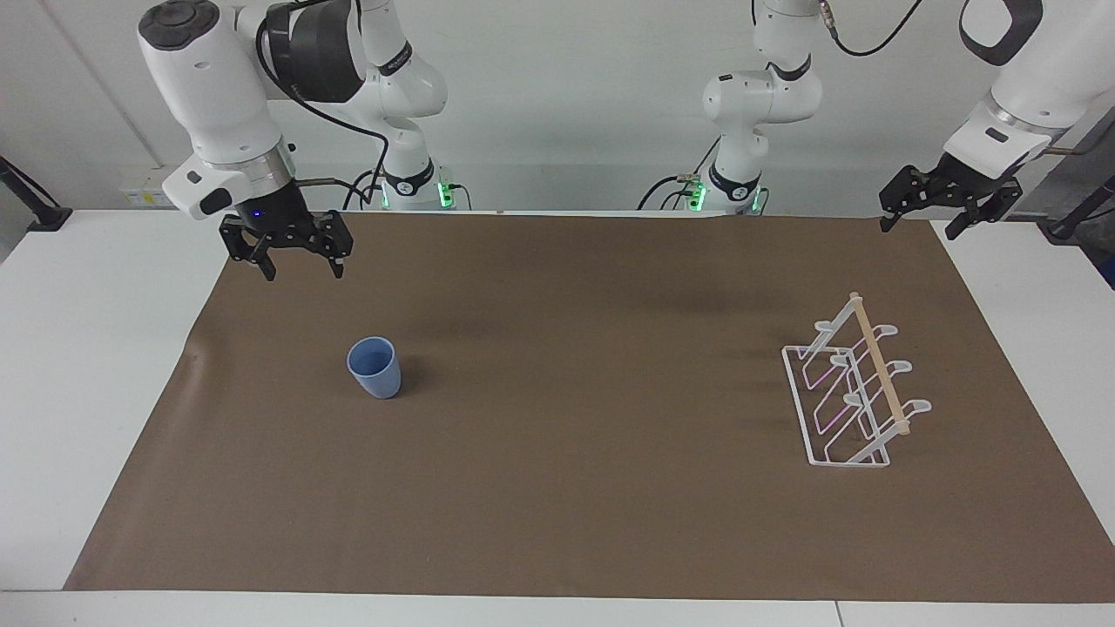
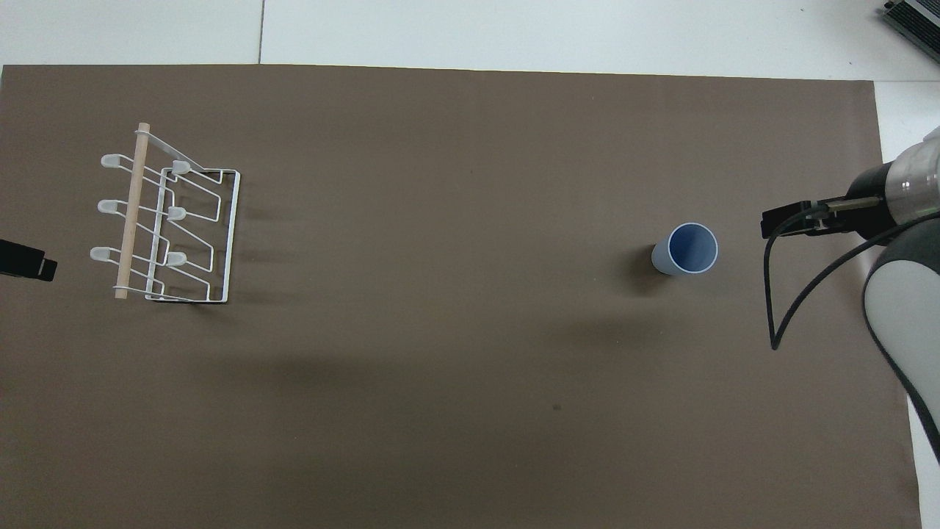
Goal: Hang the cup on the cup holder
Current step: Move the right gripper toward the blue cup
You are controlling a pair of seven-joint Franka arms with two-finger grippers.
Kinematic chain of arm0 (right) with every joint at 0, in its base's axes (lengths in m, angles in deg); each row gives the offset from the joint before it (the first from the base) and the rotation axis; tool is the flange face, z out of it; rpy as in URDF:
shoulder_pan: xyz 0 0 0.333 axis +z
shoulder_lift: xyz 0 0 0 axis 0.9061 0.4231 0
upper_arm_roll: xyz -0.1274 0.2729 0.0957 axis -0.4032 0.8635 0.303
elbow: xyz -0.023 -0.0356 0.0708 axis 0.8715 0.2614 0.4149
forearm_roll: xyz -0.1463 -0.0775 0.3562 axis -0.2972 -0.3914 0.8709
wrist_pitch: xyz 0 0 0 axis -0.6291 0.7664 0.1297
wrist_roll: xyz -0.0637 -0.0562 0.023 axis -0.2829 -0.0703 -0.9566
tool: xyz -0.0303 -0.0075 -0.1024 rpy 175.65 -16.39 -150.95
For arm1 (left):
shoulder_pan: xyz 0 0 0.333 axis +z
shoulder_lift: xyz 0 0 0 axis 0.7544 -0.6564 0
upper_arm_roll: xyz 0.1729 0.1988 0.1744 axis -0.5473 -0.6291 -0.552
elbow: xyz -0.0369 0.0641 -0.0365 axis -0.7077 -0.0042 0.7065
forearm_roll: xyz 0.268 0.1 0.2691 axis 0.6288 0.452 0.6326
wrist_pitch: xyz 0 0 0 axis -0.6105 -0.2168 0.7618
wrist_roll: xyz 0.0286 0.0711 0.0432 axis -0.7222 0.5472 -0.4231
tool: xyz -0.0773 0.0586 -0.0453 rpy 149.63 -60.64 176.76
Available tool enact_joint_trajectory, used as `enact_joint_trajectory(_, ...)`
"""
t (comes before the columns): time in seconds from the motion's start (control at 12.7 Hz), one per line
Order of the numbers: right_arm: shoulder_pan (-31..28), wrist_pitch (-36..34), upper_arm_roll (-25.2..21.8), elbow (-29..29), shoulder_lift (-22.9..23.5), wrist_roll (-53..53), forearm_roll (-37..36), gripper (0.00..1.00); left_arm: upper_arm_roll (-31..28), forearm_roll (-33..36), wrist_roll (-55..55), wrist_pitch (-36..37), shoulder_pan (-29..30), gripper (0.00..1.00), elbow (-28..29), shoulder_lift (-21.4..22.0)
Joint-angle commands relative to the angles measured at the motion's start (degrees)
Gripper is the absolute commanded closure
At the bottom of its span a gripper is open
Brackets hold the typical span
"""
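The light-blue cup (image 1: 375, 368) stands upright on the brown mat toward the right arm's end; it also shows in the overhead view (image 2: 687, 250). The white wire cup holder (image 1: 849, 392) with its wooden dowel stands at the left arm's end, also in the overhead view (image 2: 169, 220). My right gripper (image 1: 302, 268) is open and empty in the air over the mat, apart from the cup; part of it shows in the overhead view (image 2: 780, 222). My left gripper (image 1: 919, 228) is open and empty, raised over the mat's corner by the holder's end, waiting; its tip shows in the overhead view (image 2: 26, 261).
The brown mat (image 1: 566, 522) covers most of the white table (image 1: 78, 366). A black cable (image 2: 778, 308) loops down from the right arm beside the cup.
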Motion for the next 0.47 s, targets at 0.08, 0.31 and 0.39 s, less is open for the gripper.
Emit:
enact_joint_trajectory(0.08, -1.55, 7.91, 0.09, 8.5, -2.07, -1.21, -0.06, 0.0, 0.2, 0.77, -0.38, 0.32, 0.35, 0.0, 1.53, 1.54)
enact_joint_trajectory(0.31, -1.55, 15.03, 0.09, 13.34, -1.19, -1.13, -0.15, 0.0, 0.2, 0.86, -0.47, 0.32, 0.35, 0.0, 1.53, 1.54)
enact_joint_trajectory(0.39, -1.55, 16.97, 0.09, 14.48, -0.49, -1.13, -0.15, 0.0, 0.2, 0.86, -0.38, 0.32, 0.35, 0.0, 1.53, 1.54)
